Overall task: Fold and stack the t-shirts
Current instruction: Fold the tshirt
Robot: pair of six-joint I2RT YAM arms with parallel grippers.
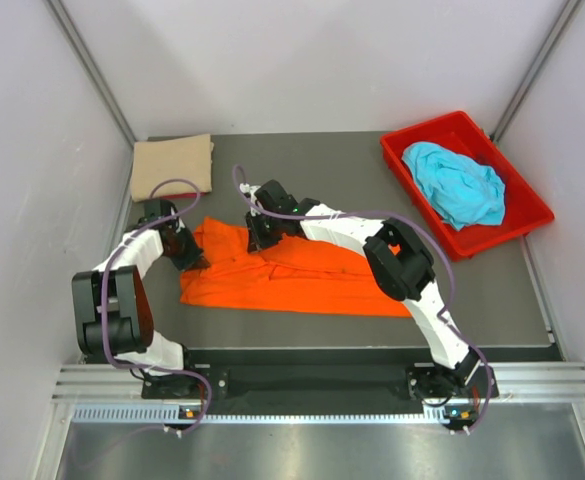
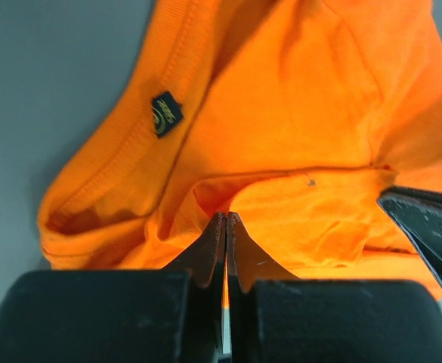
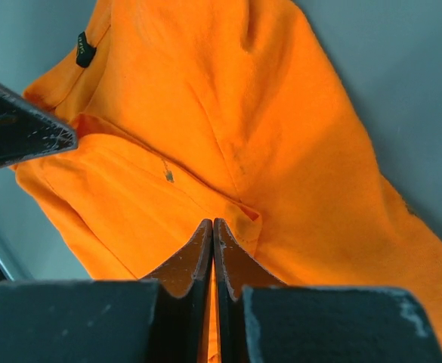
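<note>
The bright orange t-shirt (image 1: 302, 280) lies as a long band across the middle of the table, its collar end to the left. My left gripper (image 1: 194, 262) is shut on a fold of it near the collar; in the left wrist view the tips (image 2: 226, 215) pinch orange cloth (image 2: 296, 98) below the black neck label (image 2: 164, 113). My right gripper (image 1: 259, 243) is shut on a fold in from the shirt's far edge a little to the right, its tips (image 3: 211, 221) nipping a hem corner (image 3: 281, 136). The tan t-shirt (image 1: 172, 165) lies folded at the back left. The turquoise t-shirt (image 1: 457, 185) is crumpled in the bin.
A red plastic bin (image 1: 492, 240) stands at the back right. White walls close in on both sides and the back. The arms' bases sit on the metal rail (image 1: 312, 385) at the near edge.
</note>
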